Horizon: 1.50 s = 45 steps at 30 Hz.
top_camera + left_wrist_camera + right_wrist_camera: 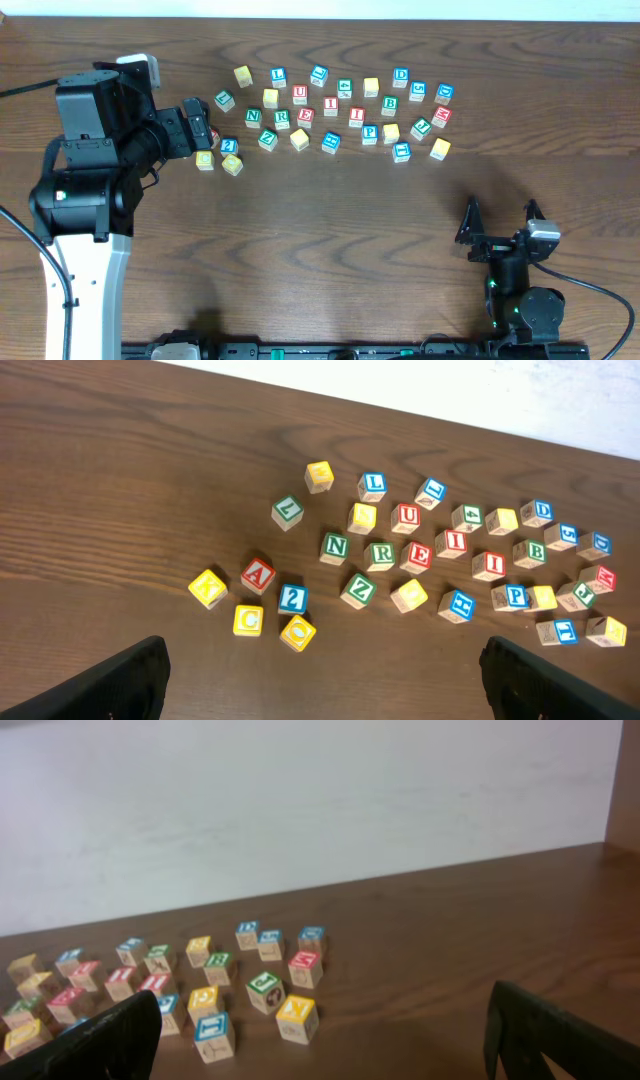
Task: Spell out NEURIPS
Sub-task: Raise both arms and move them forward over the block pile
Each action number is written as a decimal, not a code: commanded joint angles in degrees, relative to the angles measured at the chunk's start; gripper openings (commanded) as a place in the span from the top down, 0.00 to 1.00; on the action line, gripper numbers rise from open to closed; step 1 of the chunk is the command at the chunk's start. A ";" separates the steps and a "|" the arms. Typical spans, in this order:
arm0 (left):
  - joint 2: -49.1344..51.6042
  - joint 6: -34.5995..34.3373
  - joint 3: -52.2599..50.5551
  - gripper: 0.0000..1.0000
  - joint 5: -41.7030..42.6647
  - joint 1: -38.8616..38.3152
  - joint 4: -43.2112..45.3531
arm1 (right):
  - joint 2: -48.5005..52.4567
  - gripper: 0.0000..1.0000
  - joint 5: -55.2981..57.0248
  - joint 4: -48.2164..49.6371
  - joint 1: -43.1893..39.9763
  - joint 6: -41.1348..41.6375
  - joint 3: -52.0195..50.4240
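Observation:
Wooden letter cubes lie scattered at the far middle of the table. A green N (253,117) (336,547), a green R (282,118) (380,556) and a red E (305,117) (416,556) stand side by side. The red U (300,94) (405,517) is just behind them and a red I (331,104) (455,543) to their right. The blue P (369,133) (515,596) lies further right, and a yellow-faced cube (299,139) (409,596) sits in front of the E. My left gripper (198,124) (320,695) hovers open at the cluster's left edge. Far off at the front right, the right gripper (500,222) (325,1055) is open and holds nothing.
Other cubes mix in: a second red I (356,116), blue L (278,76), blue D (400,75), green B (390,103), green Z (267,139) and red A (257,574). Two yellow cubes (232,165) lie beside the left gripper. A pale wall (300,810) rises behind the table.

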 commanded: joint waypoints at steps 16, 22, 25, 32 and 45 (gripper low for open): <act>0.31 0.72 1.38 0.02 0.72 0.28 -0.42 | 20.26 0.01 -10.01 -4.55 -0.35 -2.58 20.37; 1.66 -0.87 1.49 0.01 0.72 0.28 -0.59 | 39.69 0.01 -15.32 -15.47 -0.35 -3.02 39.63; 3.13 -1.42 2.54 0.01 0.72 0.28 -1.33 | 48.81 0.01 -17.88 -22.86 -0.35 -4.61 49.99; 10.21 -1.20 12.81 0.01 0.31 0.26 -9.31 | 68.70 0.01 -20.57 -42.12 -0.33 -5.86 74.31; 26.25 -1.46 33.53 0.02 -4.50 -4.20 -16.76 | 89.37 0.01 -24.70 -55.60 -0.35 -8.98 94.68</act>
